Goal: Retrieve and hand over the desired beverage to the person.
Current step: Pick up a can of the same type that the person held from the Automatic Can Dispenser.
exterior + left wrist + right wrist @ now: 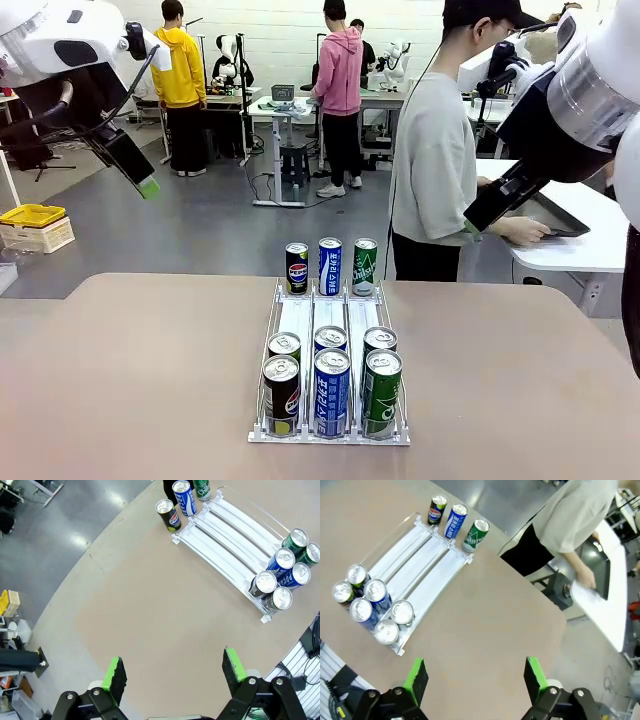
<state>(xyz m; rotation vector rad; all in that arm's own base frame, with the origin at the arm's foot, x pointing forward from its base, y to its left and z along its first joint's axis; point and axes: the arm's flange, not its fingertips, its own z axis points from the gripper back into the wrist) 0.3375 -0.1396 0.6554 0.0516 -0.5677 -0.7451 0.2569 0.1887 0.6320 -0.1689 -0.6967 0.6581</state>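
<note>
My left arm (50, 40) is glossy white, running down into a black wrist block. My right arm (610, 60) is white as well, ringed in grey above its own black wrist. Both sets of jaws are black linkages with silver pivot screws (248, 681) and bright green pads (415, 672).

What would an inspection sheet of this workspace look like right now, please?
Surface: tan table, no spills seen.
Job's things: clear rack with six cans at its near end; three cans standing on the table just past its far end; person in grey turned to a white side table.
Clutter: nothing seen.
Claws: left claw and right claw open, raised, holding nothing.
Cables: black cable off the table edge.
Surroundings: yellow crate on the floor; yellow-hoodie person and pink-hoodie person at far benches.
</note>
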